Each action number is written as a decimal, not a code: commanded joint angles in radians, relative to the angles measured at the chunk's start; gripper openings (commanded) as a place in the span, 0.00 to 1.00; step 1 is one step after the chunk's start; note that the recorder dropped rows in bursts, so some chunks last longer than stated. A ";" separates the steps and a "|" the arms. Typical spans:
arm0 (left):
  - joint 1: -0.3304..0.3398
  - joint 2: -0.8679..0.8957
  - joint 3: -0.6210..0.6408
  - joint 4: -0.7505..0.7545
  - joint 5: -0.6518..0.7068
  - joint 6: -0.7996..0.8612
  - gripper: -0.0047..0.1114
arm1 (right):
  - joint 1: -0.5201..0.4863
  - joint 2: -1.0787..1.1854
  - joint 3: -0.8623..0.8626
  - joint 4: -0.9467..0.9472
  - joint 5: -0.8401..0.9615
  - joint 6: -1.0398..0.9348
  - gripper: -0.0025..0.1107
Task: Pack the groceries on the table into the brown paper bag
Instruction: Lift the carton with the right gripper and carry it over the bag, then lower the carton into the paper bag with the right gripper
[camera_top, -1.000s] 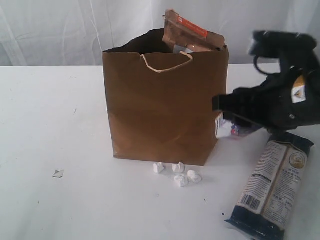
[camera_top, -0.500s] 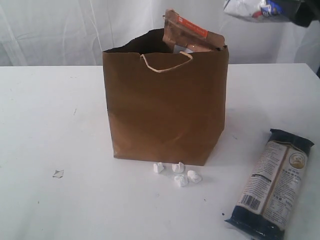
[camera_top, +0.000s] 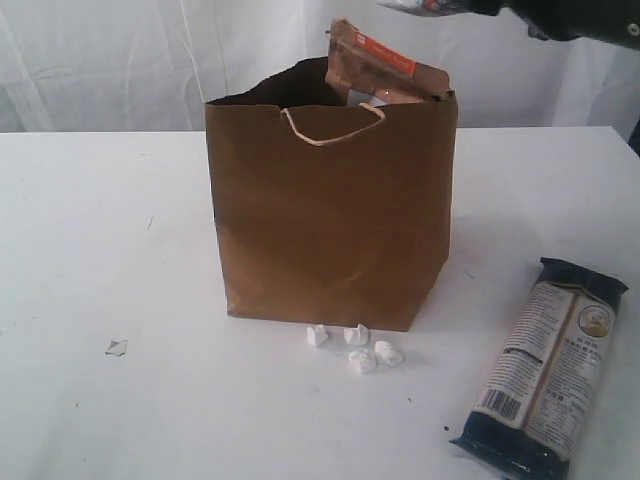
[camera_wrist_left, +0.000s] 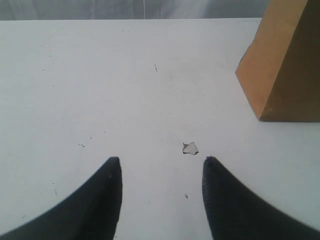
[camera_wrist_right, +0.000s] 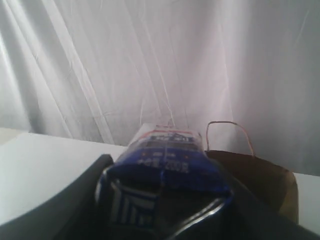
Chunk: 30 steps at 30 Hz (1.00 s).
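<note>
**Carton held high near the bag mouth, noodle packet on the table**

On the left, the left gripper (camera_wrist_left: 161, 162) hangs over bare table (camera_top: 100, 250). Its two dark fingers (camera_wrist_left: 107, 200) stand apart with nothing between them. A small pale scrap (camera_wrist_left: 190, 148) lies on the white surface just beyond the tips, and a corner of the brown paper bag (camera_top: 330, 220) shows off to one side in the left wrist view.

The bag stands upright in the middle of the table with its mouth open, and a twisted cord handle (camera_top: 330, 125) droops over the front rim. The brown kraft pouch with orange label (camera_top: 375, 65) is inside and tilted. Its upper part sticks out above the rim on the bag's right side. A cluster of small white scraps (camera_top: 355, 350) lies on the table just in front of the bag's base.

Further right, at the very top edge of the exterior view, the right gripper (camera_wrist_right: 165, 172) is clamped on the small blue-white carton (camera_wrist_right: 167, 150). It holds the carton in the air, higher than the bag's mouth and a little to its right. Only a sliver of the carton shows in that view. In the right wrist view the bag's rim and handle lie beyond the carton.

At the far right, the long dark noodle packet (camera_top: 550, 370) lies flat on the table, apart from the bag.
</note>
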 joint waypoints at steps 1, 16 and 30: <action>0.003 -0.004 0.003 -0.007 0.005 0.003 0.50 | 0.070 0.071 -0.087 -0.037 0.036 -0.075 0.02; 0.003 -0.004 0.003 -0.007 0.005 0.003 0.50 | 0.121 0.379 -0.320 -0.043 0.199 -0.297 0.02; 0.003 -0.004 0.003 -0.007 0.005 0.003 0.50 | 0.121 0.448 -0.354 -0.043 0.244 -0.315 0.02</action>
